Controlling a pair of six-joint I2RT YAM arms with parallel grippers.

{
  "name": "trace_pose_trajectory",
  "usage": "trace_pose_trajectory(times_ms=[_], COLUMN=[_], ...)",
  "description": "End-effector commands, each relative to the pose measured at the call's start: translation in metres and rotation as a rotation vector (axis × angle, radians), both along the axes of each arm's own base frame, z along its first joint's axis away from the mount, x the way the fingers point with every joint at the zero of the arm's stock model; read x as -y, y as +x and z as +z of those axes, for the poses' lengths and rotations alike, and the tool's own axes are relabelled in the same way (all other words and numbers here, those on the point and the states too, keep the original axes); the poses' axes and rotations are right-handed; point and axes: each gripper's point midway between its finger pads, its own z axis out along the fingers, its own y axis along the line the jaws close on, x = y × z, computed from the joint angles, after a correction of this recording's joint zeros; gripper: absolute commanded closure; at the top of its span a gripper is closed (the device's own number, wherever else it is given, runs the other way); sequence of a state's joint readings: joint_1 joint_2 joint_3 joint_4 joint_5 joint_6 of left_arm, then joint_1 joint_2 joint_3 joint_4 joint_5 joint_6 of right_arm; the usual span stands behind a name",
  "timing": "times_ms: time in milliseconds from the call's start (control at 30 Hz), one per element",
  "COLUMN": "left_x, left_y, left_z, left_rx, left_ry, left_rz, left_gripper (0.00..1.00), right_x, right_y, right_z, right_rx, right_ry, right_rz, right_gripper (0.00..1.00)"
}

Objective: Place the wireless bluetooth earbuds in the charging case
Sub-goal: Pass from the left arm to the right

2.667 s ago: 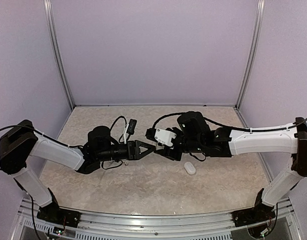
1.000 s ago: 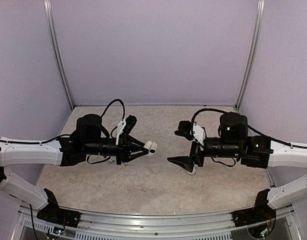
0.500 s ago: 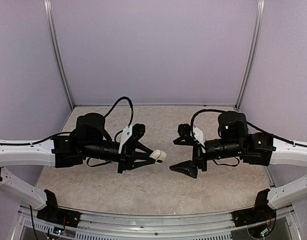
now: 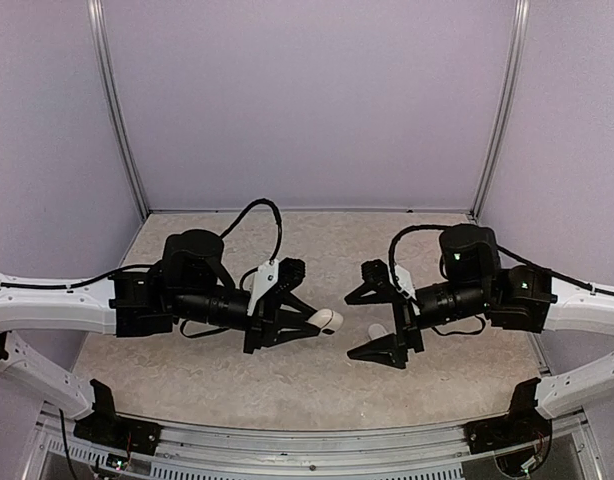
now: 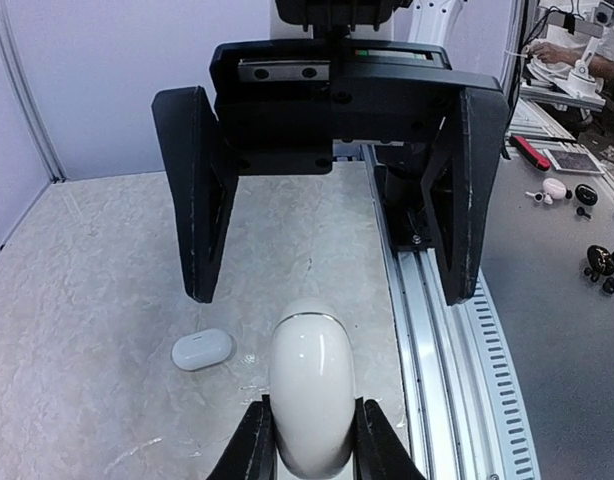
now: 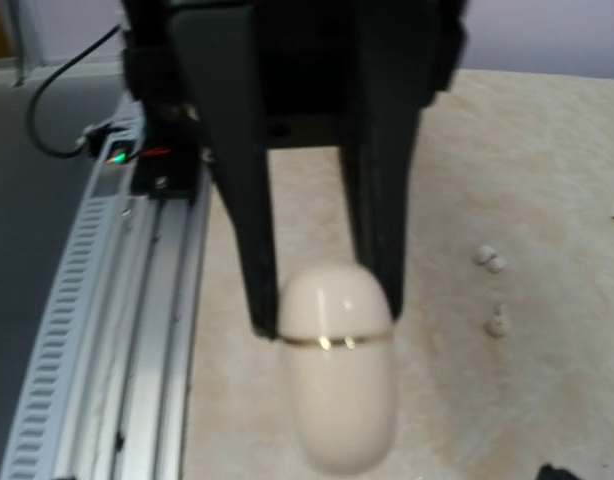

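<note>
Marbled tabletop (image 4: pixel 187 362), left claw (image 5: pixel 309 445) clenched on charging case (image 5: pixel 309 385), base cropped, right claw (image 4: pixel 350 326) spread wide, earbuds (image 6: pixel 485 258) tiny blurs

Walls: pale lilac flat panels (image 4: pixel 307 100) are seen behind and on both sides.
Corners: thin silver metal posts (image 4: pixel 118 110) are set upright.
Surface: a beige marbled table top (image 4: pixel 317 378) is evenly lit.
Near edge: a ribbed aluminium rail (image 4: pixel 307 442) is fixed.
</note>
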State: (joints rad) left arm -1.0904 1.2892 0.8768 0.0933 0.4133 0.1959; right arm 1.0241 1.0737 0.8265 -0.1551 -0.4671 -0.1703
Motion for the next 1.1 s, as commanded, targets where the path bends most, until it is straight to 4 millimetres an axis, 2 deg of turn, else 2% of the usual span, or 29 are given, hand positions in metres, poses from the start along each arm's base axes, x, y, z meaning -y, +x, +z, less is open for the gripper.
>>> trace_pose_trajectory(times_ms=[0, 233, 567, 833, 1067], left_x=[0.009, 0.017, 0.021, 0.024, 0.026], left_y=[-0.008, -0.015, -0.017, -0.016, -0.015], left_z=[0.016, 0.017, 0.018, 0.013, 0.014], left_rx=[0.045, 0.061, 0.061, 0.058, 0.059], left_ry=[-0.025, -0.017, -0.024, -0.009, -0.015], left_rz=[-0.032, -0.044, -0.051, -0.053, -0.054], left_gripper=[0.85, 0.84, 0.84, 0.85, 0.85], right_x=[-0.005, -0.012, -0.015, -0.017, -0.019], right_y=[-0.007, -0.008, -0.012, -0.015, -0.017], right_z=[0.005, -0.004, -0.009, -0.013, -0.015], right_rx=[-0.015, -0.038, -0.045, -0.042, -0.043], right_ry=[-0.057, -0.102, -0.114, -0.141, -0.149], right_rz=[0.079, 0.082, 0.099, 0.117, 0.123], right_gripper=[0.01, 0.12, 0.35, 0.46, 0.53])
